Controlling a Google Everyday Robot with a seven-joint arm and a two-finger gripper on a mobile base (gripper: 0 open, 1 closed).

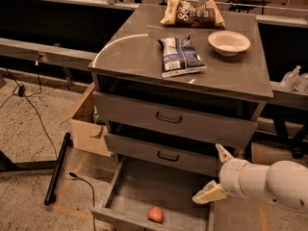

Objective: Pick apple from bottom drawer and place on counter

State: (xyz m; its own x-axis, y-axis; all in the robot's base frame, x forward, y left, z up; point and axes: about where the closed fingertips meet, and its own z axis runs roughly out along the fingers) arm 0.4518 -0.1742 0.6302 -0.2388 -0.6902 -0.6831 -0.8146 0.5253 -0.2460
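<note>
It looked like a robotics lab or workshop (nothing homely about it). The gripper [215, 174], fingers spread, hung just right of the open bottom drawer [159, 186] of a grey metal cabinet [183, 119]. Well to its left, a black cable [73, 175] trailed over the speckled hard floor [29, 196] beside a cardboard box [86, 131]. Long dark benches [48, 47] ran behind, above it.

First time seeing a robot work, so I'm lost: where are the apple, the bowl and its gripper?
apple [155, 214]: camera view, centre of its reddish skin.
bowl [229, 42]: camera view, its bare inside.
gripper [208, 173]: camera view, lower right, midway between its open fingertips.
</note>
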